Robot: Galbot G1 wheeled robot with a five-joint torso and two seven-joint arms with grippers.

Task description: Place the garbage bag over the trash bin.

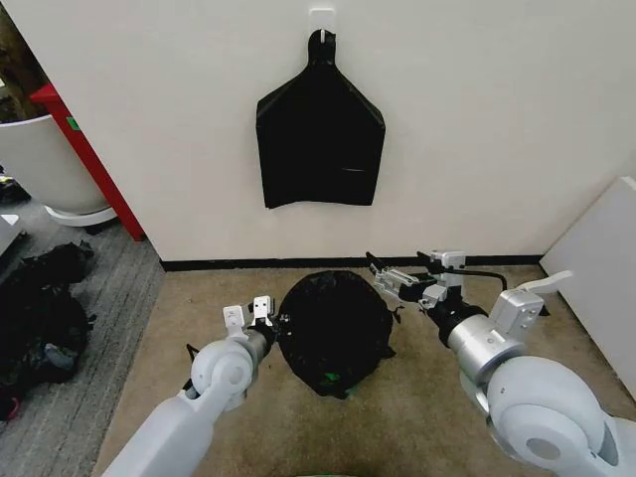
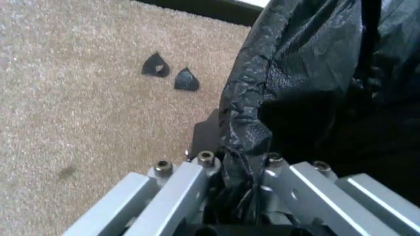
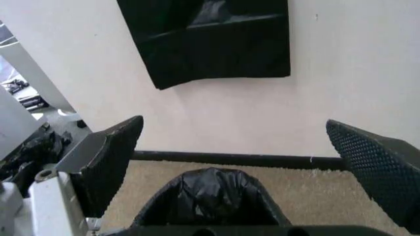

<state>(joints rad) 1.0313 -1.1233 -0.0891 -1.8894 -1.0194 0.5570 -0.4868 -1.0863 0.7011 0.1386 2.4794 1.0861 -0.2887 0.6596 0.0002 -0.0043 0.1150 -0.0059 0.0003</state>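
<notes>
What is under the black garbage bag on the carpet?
The garbage bag covers whatever stands beneath it; no white trash bin wall shows, so I cannot confirm it. Only carpet appears around it. The left gripper pinches the bag's edge; the right gripper is open beside it.

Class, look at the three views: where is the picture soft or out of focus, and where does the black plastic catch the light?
Left wrist view: the garbage bag shows grey sheen on its creases, and the left gripper up close is soft. Right wrist view: the right gripper's fingers are blurred at the frame's sides. Head view: even light, the bag on the wall nearly featureless black.
</notes>
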